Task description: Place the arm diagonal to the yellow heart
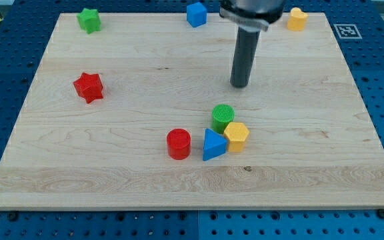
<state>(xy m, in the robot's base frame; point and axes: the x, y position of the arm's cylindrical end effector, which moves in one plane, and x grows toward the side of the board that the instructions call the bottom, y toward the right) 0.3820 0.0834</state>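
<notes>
Yellow heart [297,19] sits near table's [112,180] top right corner. My tip [240,85] well apart, down-left toward table centre, so already roughly diagonal. No fingers on rod; nothing held.
</notes>
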